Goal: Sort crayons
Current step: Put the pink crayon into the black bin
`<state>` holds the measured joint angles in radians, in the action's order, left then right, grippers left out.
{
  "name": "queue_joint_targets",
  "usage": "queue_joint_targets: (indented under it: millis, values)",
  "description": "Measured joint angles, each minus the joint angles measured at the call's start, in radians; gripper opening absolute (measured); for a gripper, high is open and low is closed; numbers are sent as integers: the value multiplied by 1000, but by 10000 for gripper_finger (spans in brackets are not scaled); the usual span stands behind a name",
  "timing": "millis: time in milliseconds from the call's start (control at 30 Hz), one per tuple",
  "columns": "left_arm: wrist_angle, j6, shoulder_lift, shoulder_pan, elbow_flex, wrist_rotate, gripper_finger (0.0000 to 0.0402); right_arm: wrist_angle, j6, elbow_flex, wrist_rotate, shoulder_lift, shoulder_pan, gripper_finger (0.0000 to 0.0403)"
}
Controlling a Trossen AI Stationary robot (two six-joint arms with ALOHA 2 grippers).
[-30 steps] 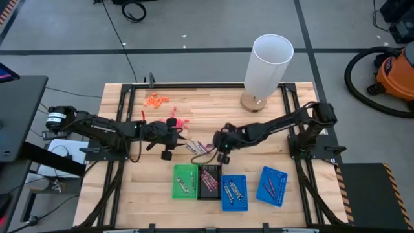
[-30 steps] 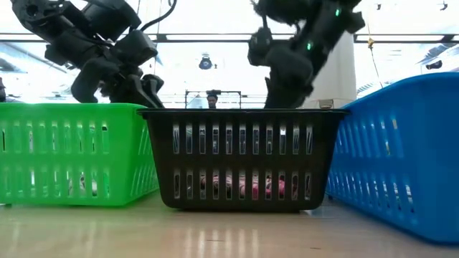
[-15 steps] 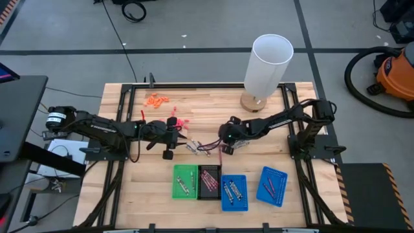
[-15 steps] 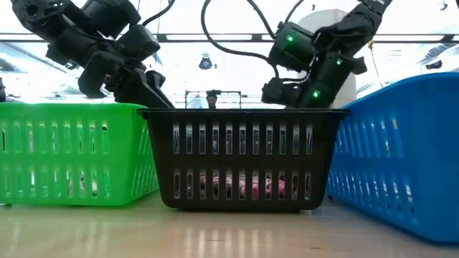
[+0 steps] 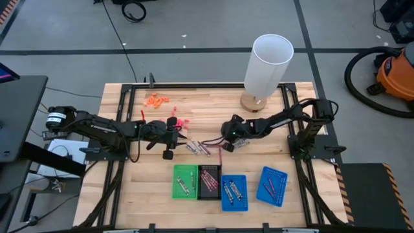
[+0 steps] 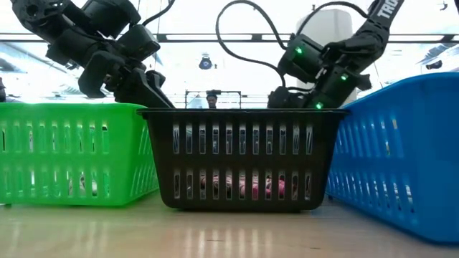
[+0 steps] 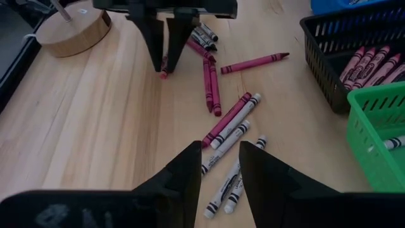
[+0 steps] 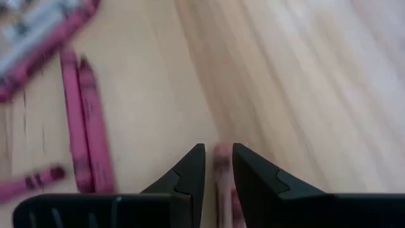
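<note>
Loose crayons point(image 7: 228, 126), grey-silver, maroon and pinkish-red, lie flat on the wooden table point(image 5: 129, 188) beyond the trays point(image 5: 197, 147). My left gripper point(image 5: 183, 137) hovers just above the grey-silver ones, its fingers a little apart and empty point(image 7: 219, 174). My right gripper point(image 5: 224, 141) stands at the far right of the cluster, fingers pointing down, a little open around a pinkish-red crayon point(image 8: 221, 158); it also shows in the left wrist view point(image 7: 163, 63). More crayons lie in the black tray point(image 7: 370, 63). My right gripper has one pinkish-red crayon, not gripped, between its two fingers, one finger on each long side point(image 8: 221, 155). The fingers come from above, pointing down. The crayon lies low at the table; one end point(image 7: 163, 74) shows just under the fingertips.
A green tray point(image 5: 185, 181), a black tray point(image 5: 209, 182) and two blue trays point(image 5: 234, 192) point(image 5: 272, 186) stand along the near edge. A tall white cylinder point(image 5: 268, 65) on a wooden base stands far right. Orange bits point(image 5: 156, 100) and coral-pink bits point(image 5: 180, 122) lie far left.
My right gripper has gone from above the far side of the black tray toward the table's far right and down to the loose crayons. My left gripper has kept still.
</note>
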<state>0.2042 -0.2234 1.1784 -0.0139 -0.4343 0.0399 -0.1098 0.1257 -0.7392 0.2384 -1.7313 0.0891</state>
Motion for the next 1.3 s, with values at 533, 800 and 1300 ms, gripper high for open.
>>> queue_joint_targets:
  millis: [533, 800, 1300]
  values:
    - [0, 3, 0, 0, 0, 0, 117, -122, 29, 72, -1, 1, 2, 31]
    - [-6, 10, 0, 0, 0, 0, 117, -218, 83, 73, -53, 1, 3, 22]
    - [-22, 31, 0, 0, 0, 0, 117, -516, 275, 72, -154, 89, -86, 24]
